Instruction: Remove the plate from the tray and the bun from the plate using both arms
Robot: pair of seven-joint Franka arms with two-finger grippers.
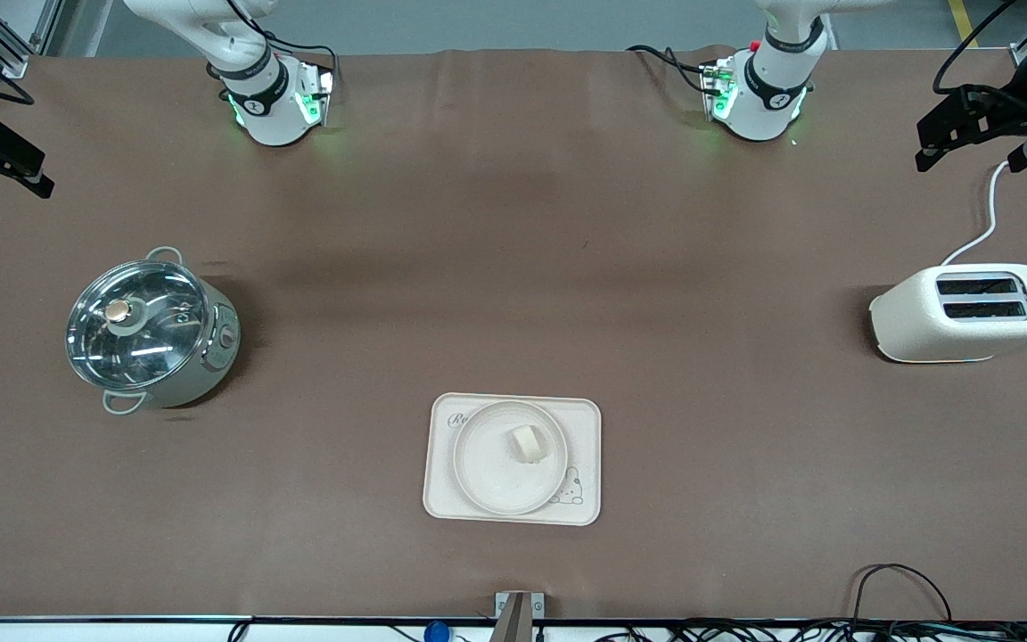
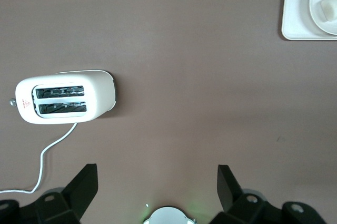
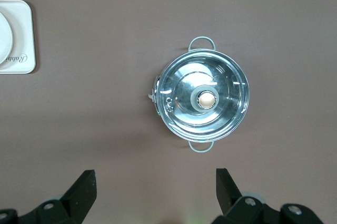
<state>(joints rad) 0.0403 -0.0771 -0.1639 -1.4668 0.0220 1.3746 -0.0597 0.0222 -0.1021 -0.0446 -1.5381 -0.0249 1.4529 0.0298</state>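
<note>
The cream-beige tray (image 1: 585, 419) lies on the table near the front camera, midway between the arms' ends. The round cream-white plate (image 1: 491, 473) rests on it, and the small pale bun (image 1: 527, 443) sits on the plate. In the left wrist view a corner of the tray (image 2: 295, 23), the plate's rim (image 2: 316, 0) and the bun (image 2: 329, 7) show. In the right wrist view the tray's edge (image 3: 25, 34) and plate (image 3: 4, 37) show. My left gripper (image 2: 157, 182) and right gripper (image 3: 156, 184) are open and empty, raised high above the table near their bases; both arms wait.
A steel pot with a glass lid (image 1: 150, 330) stands toward the right arm's end and shows in the right wrist view (image 3: 202, 100). A white toaster (image 1: 964, 314) with its cord stands toward the left arm's end and shows in the left wrist view (image 2: 63, 97). Cables run along the table's front edge.
</note>
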